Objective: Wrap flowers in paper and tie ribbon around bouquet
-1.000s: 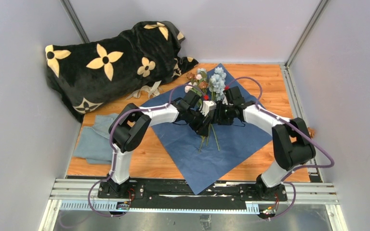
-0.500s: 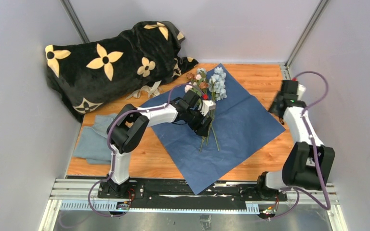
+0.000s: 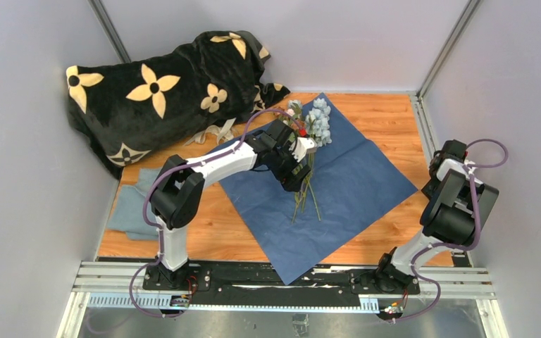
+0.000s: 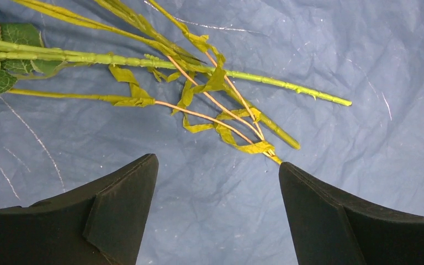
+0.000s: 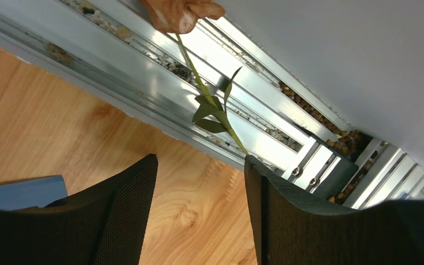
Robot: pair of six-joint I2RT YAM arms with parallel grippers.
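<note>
The flowers (image 3: 315, 120) lie on the blue paper (image 3: 366, 183), blooms toward the far wall. Their green stems (image 4: 143, 59) cross the top of the left wrist view. My left gripper (image 4: 218, 162) hangs open just above the paper, nothing between its fingers. A taped stem end lies at its right fingertip (image 4: 292, 176). The beige ribbon (image 3: 211, 132) lies loose at the edge of the blanket. My right gripper (image 5: 200, 160) is open and empty over bare wood at the table's right edge. A single stray flower (image 5: 179, 14) lies on the metal rail just beyond it.
A black blanket with cream flower prints (image 3: 162, 84) is heaped at the back left. A grey-blue cloth (image 3: 137, 204) lies at the left edge. The right arm (image 3: 458, 204) is folded against the right wall, beside the aluminium rail (image 5: 143, 72).
The right arm has let go of the flowers and swung out to the table's right edge. The left gripper has opened and shifted a little toward the blooms.
</note>
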